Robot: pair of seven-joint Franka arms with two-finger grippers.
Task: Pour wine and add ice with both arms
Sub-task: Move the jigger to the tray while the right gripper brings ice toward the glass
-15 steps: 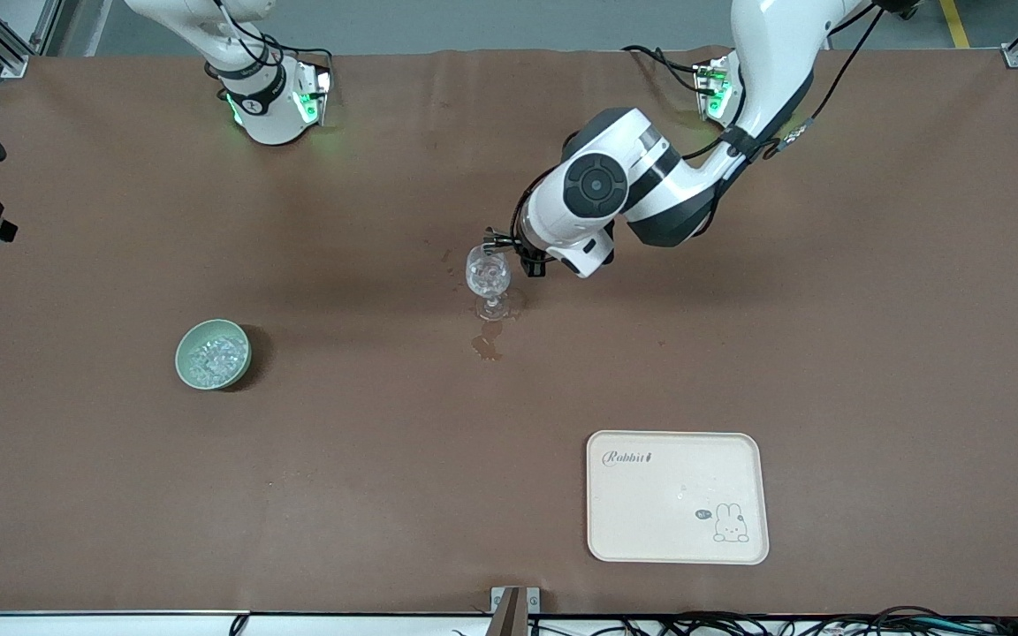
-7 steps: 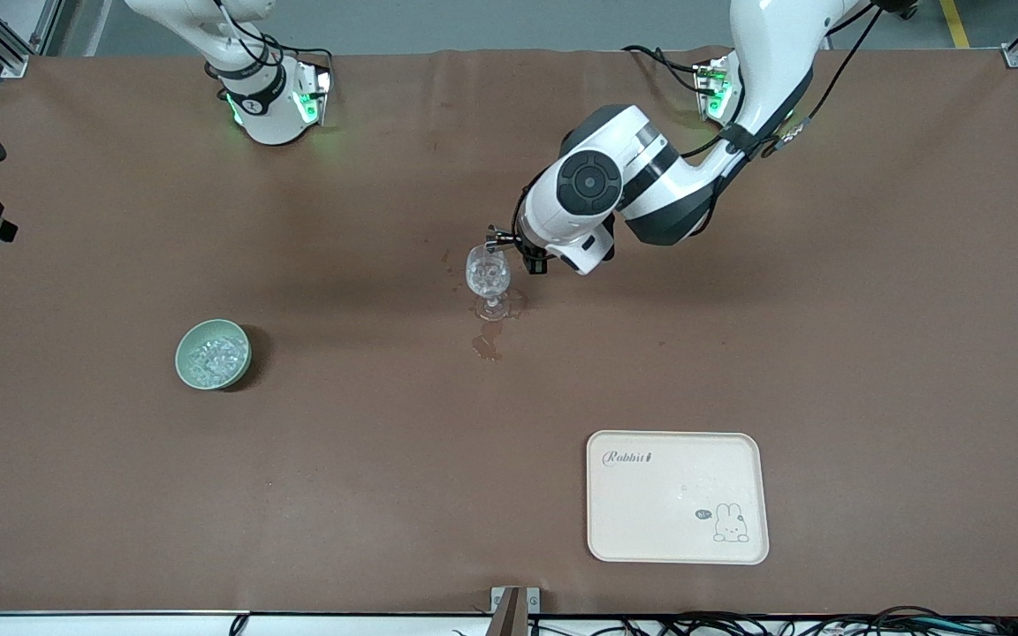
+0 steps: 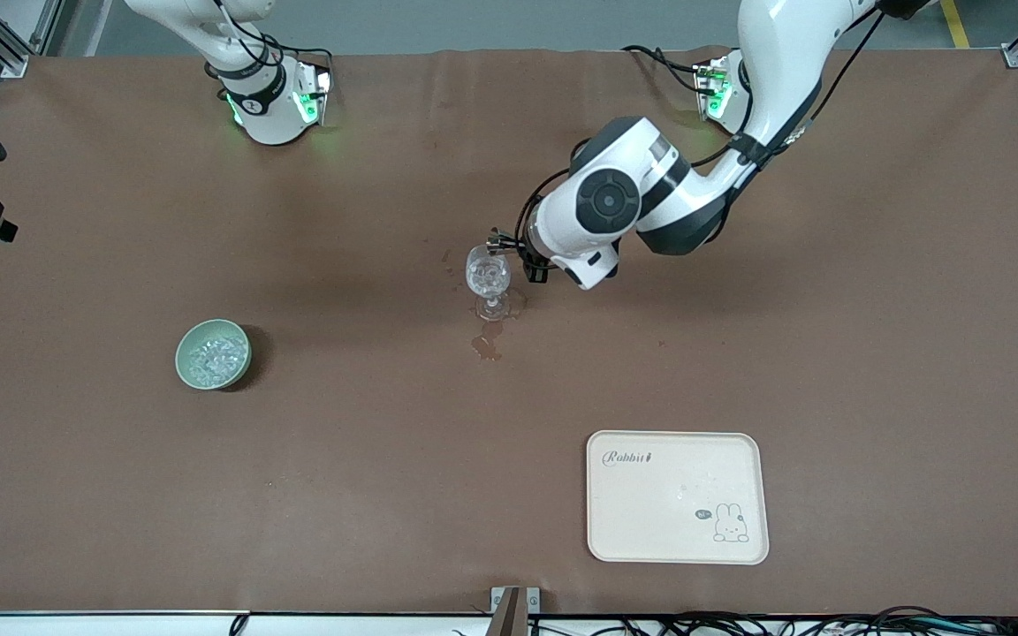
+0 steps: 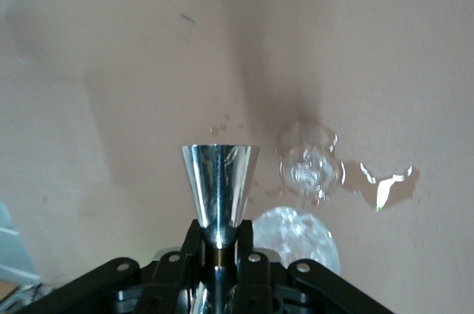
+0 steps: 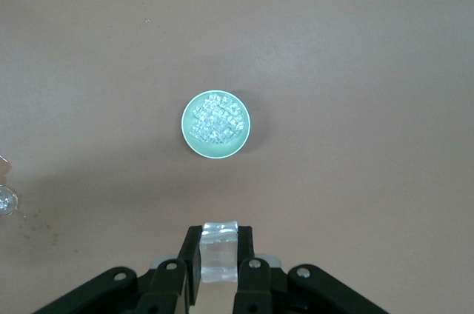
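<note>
My left gripper [image 3: 509, 250] is shut on the stem of a shiny metal cone-shaped measuring cup [image 4: 220, 184], held tipped on its side beside the rim of the clear stemmed glass [image 3: 488, 274]. The glass stands at mid-table; it also shows in the left wrist view [image 4: 298, 236]. The pale green bowl [image 3: 184, 349] holds several ice chunks [image 3: 214, 357]. My right gripper [image 5: 220, 244] is high over the table near the bowl [image 5: 187, 135] and is shut on one clear ice cube [image 5: 220, 253]. It is at the left edge of the front view.
A small wet spill [image 3: 487, 345] lies on the brown table just nearer the camera than the glass. A cream rabbit-print tray [image 3: 743, 459] sits near the front edge toward the left arm's end.
The left arm's wrist and elbow have shifted slightly toward the left arm's end of the table. The measuring cup stays at the glass's rim. Bowl and glass have not moved.
</note>
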